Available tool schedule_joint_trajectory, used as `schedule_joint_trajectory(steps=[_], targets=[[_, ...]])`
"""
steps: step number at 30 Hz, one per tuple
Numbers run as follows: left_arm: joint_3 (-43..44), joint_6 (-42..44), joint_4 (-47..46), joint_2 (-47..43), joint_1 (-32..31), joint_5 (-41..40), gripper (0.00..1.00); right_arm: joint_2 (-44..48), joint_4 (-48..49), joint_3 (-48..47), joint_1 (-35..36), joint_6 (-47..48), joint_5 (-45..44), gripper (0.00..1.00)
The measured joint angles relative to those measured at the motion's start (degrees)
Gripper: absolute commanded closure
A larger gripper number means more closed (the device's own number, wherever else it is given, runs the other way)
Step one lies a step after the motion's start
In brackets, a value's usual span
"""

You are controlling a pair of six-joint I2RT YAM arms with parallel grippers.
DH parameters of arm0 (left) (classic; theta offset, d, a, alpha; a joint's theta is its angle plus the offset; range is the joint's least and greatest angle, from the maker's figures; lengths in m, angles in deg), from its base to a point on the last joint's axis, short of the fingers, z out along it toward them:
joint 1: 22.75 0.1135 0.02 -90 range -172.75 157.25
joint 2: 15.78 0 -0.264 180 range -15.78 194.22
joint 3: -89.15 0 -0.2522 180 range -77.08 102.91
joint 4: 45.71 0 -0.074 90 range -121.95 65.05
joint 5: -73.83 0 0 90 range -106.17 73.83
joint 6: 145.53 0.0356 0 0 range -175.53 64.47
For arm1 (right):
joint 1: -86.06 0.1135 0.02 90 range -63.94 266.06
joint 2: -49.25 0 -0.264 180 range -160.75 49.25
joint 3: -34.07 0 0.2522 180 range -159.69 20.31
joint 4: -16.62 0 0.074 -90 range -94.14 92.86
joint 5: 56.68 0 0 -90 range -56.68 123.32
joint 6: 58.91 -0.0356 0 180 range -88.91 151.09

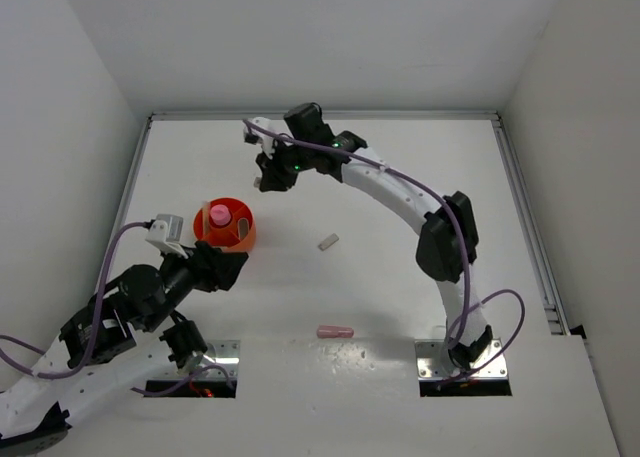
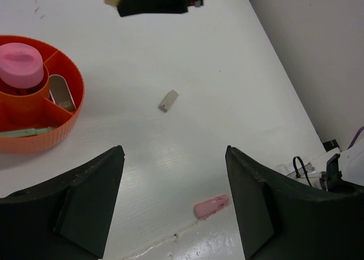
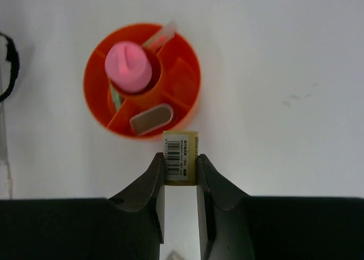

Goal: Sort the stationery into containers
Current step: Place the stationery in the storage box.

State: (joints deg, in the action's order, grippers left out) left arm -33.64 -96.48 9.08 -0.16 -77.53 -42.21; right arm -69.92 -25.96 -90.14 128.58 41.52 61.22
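The round orange tub (image 1: 240,239) with dividers stands left of centre, also in the left wrist view (image 2: 75,103) and the right wrist view (image 3: 190,64). It holds a pink-capped tube (image 3: 128,66), a brown block (image 3: 151,118) and a green bar (image 2: 25,132). My right gripper (image 3: 181,170) is shut on a beige block with a barcode label (image 3: 180,156), held in the air beyond the tub (image 1: 262,182). My left gripper (image 2: 173,163) is open and empty next to the tub. A small beige block (image 1: 328,242) and a pink bar (image 1: 335,331) lie on the table.
White walls enclose the table on the left, far and right sides. Two metal plates with the arm bases (image 1: 440,362) sit along the near edge. A purple cable (image 1: 500,307) loops by the right base.
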Motion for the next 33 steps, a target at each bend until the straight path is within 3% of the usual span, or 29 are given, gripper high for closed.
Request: schedule_joint_trajectory(steps=[6, 29, 33], targets=[[-0.28, 0.00, 0.02, -0.37, 0.00, -0.37, 0.22, -11.76, 1.31, -11.54, 2.40, 0.07, -1.90, 0.99], [-0.76, 0.00, -0.83, -1.29, 0.00, -0.39, 0.22, -17.88, 22.34, -4.37, 4.11, -11.17, 0.04, 1.00], [-0.79, 0.00, -0.83, -1.29, 0.00, -0.39, 0.22, -19.10, 23.19, -4.37, 4.11, -12.28, 0.00, 0.92]])
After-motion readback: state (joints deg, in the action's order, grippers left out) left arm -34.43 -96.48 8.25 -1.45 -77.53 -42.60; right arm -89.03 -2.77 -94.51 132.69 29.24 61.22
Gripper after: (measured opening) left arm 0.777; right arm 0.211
